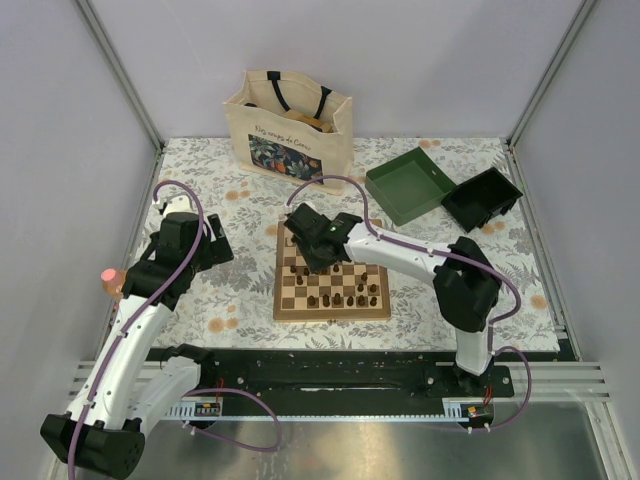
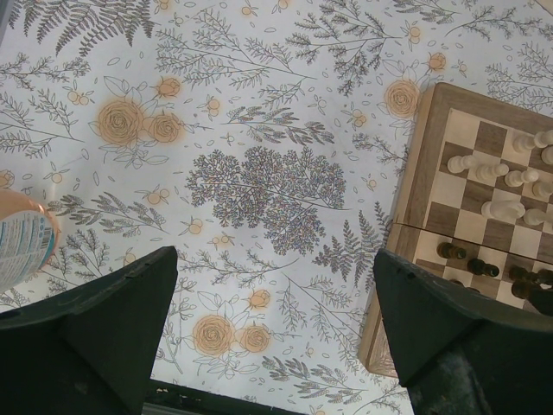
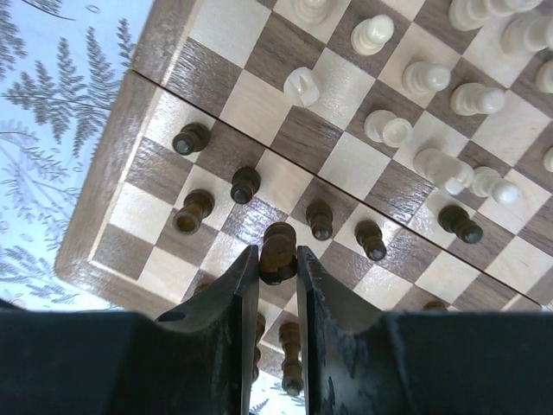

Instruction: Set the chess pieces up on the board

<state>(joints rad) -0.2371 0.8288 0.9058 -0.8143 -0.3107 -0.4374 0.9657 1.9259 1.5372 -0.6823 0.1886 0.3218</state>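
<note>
The chess pieces (image 1: pixel 330 285), tiny wooden figures in pale cream and dark brown, are standing on the board (image 1: pixel 330 314), a square wooden chessboard with tan and brown checks and a mid-brown border. The board is lying at the middle of the floral tablecloth (image 1: pixel 230 300).

Containers: three are sitting on the far side of the board.
- A cream canvas tote bag (image 1: pixel 290 135) with black handles and a flower print is showing something tan at its mouth.
- A green rectangular box (image 1: pixel 405 185) is lying open.
- A black box (image 1: pixel 482 197) is lying just beside its right corner.

Counts, right wrist view: six dark brown pieces are standing clear ahead of the fingers, and more are half hidden beneath them. At least nine pale ones are showing, with the frame edge cutting off the rest.

The right gripper (image 3: pixel 278 259) is reaching over the board's far-left part, its fingers nearly together and pinching a seventh dark brown piece (image 3: pixel 278 246).

The left gripper (image 2: pixel 275 259) is hovering over the cloth just beside the board's left edge, fingers spread wide with nothing between them.

A peach cylinder (image 2: pixel 17 242) with a printed label is sitting by the left arm.
</note>
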